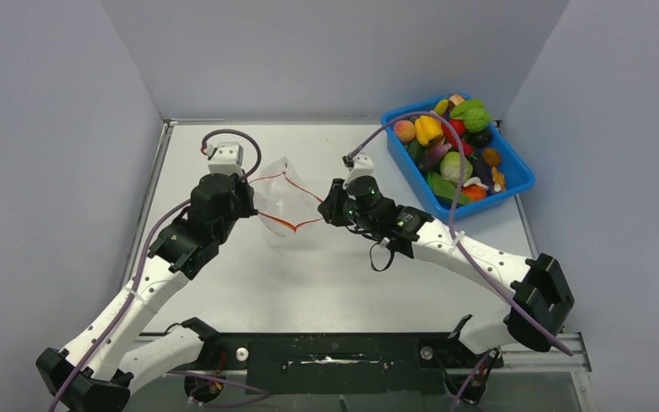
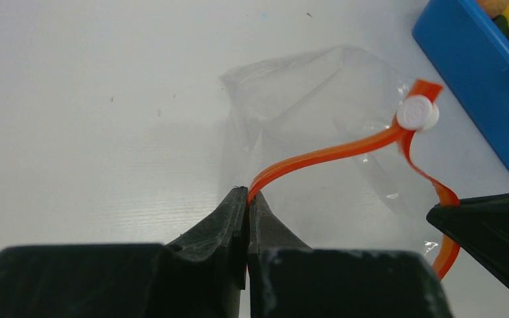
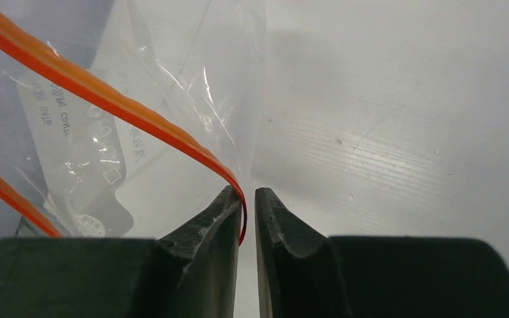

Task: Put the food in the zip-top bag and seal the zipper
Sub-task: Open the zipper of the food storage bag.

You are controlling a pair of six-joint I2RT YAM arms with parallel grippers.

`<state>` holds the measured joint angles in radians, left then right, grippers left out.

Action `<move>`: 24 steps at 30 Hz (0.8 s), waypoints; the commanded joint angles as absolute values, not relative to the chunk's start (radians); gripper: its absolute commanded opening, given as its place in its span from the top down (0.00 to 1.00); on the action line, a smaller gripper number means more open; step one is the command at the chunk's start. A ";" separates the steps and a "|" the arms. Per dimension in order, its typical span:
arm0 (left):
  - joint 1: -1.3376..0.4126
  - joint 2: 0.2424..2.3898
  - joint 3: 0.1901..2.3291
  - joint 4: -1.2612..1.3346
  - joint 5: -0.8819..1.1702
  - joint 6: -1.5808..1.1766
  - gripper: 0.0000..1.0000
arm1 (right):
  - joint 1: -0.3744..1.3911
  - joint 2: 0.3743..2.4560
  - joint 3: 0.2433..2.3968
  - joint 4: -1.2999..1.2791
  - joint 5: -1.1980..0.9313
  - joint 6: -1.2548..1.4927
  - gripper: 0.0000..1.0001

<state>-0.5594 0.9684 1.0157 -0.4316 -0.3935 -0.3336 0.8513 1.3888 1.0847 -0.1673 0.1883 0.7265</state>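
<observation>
Blue tub [image 1: 516, 184] is the ref pt. All food [image 1: 450, 137] sits piled in it, none in the bag yet. Clear bag [image 1: 280, 190] hangs above the table [image 1: 326, 283] well apart from the tub, on its L side, mouth gaping. Orange zipper strip [image 2: 331, 152] runs roughly across the line toward the tub, white slider [image 2: 417, 112] at the far end of the mouth. L gripper [image 2: 247, 192] is on the mouth side farthest from the tub, clenched tight on the strip's middle. R gripper [image 3: 248, 193] is at the mouth side nearest the tub: jaws a little apart, strip in the gap touching one finger only, so not clamped. Prob next: fetch food. It lies away from the bag past the R gripper, so R arm is clearly nearer and L should hold the mouth up.
</observation>
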 commanded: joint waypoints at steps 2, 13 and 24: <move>-0.549 0.962 0.970 -0.425 -0.380 -0.299 1.00 | 0.844 1.427 1.136 -0.112 0.099 0.729 0.82; -0.551 0.966 0.930 -0.350 -0.335 -0.281 1.00 | 0.841 1.437 1.189 -0.166 0.080 0.722 0.55; -0.552 1.003 0.963 -0.363 -0.307 -0.248 1.00 | 0.816 1.340 1.228 -0.249 0.083 0.642 0.43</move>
<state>-0.5545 1.0016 0.9272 -0.4141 -0.3283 -0.2790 0.8421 1.4307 1.1782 -0.2417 0.0669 0.6960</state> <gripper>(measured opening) 0.015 0.571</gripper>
